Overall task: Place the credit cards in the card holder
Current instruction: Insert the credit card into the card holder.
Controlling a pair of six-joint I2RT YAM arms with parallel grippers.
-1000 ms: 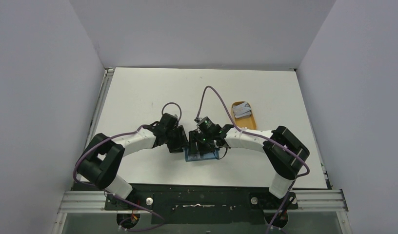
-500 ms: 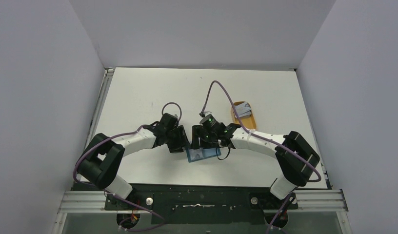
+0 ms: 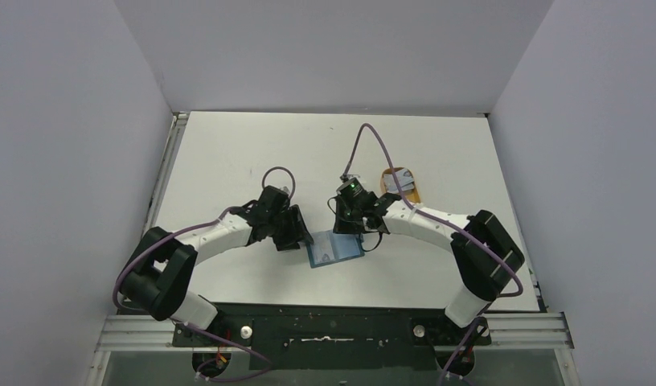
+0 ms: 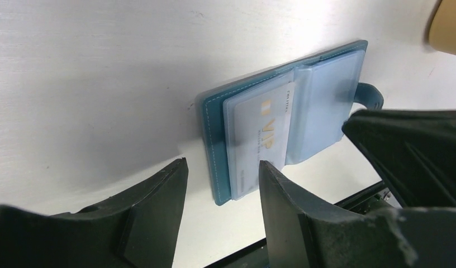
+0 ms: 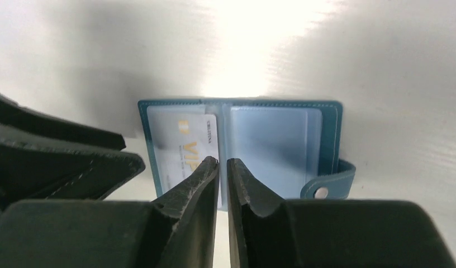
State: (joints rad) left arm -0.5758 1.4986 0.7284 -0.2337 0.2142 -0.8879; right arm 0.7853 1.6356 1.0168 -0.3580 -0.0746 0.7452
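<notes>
Now that the right claw (image 3: pixel 346 228) has drawn back off the card holder (image 3: pixel 335 249) toward the far side, the top view shows the teal wallet uncovered, lying open on the white tabletop (image 3: pixel 228 153) between the two arms. One card looks delivered, so I judge the next fetch is from the orange tray (image 3: pixel 415 193), where the remaining credit cards (image 3: pixel 398 178) lie (pale slips, too small to count). The left claw (image 3: pixel 297 238) sits just beside the wallet's left edge.

From the left wrist, the left claw (image 4: pixel 223 167) stands half open, gripping nothing, above the stitched border of the card holder (image 4: pixel 212 139). A glossy whitish VIP card (image 4: pixel 259 125) with gold lettering sits under a clear sleeve (image 4: pixel 321 106).

From the right wrist, the right claw (image 5: pixel 222 163) has closed to a thin slit, empty, over the spine of the card holder (image 5: pixel 329 134). The sleeves look smooth and floppy, and the snap tab (image 5: pixel 326 187) is rounded.
</notes>
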